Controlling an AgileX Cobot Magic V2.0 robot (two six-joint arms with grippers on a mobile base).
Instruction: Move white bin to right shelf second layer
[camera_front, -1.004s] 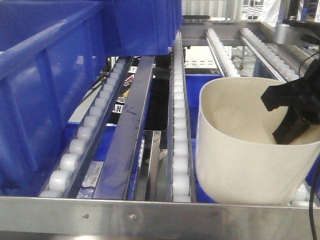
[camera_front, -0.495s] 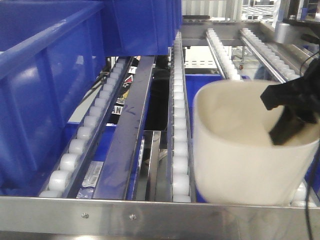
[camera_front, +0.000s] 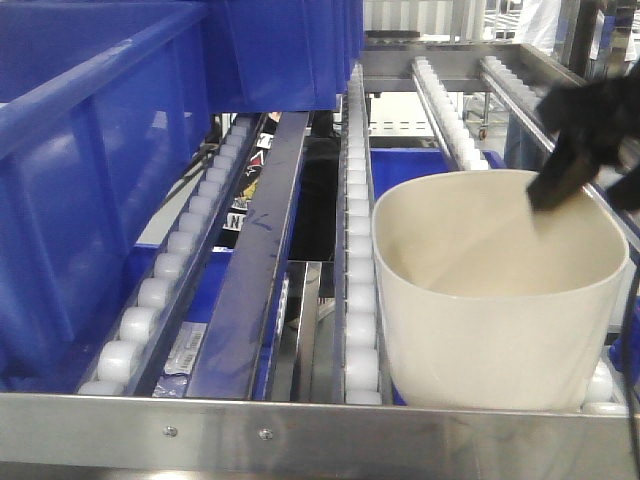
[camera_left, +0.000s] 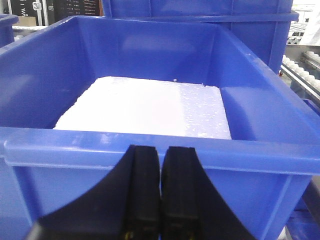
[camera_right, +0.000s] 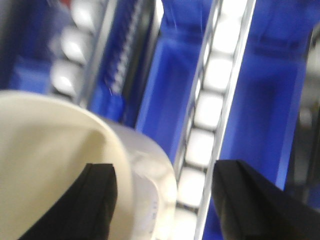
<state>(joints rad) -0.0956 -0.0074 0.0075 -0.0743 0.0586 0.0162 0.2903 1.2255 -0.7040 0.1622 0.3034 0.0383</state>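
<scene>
Jaws: right gripper (camera_right: 162, 200) is standing spread wide, one black finger (camera_right: 95, 197) inside the white bin (camera_front: 495, 290), the other outside past its wall; not squeezing it. Left gripper (camera_left: 160, 190) jaws are pressed together, nothing between, hovering at front lip of a blue bin (camera_left: 150, 100).

White bin: qty 1. Sitting upright on right shelf second layer (camera_front: 300, 415), at the front right, base just behind riveted steel front lip. Mouth is facing up; interior bare. Long axis of mouth is running left-right in front view. Left wall is touching a lane of white rollers (camera_front: 360, 250).

Roller lanes: 4 countable in front view, sloping toward front lip; more may be hidden at right edge.

Blue bins: 2 in front view, upper left on the shelf; wrist view is showing 1 holding a white foam slab (camera_left: 150, 107), w/ another stacked behind. Further blue plastic visible below rails.
</scene>
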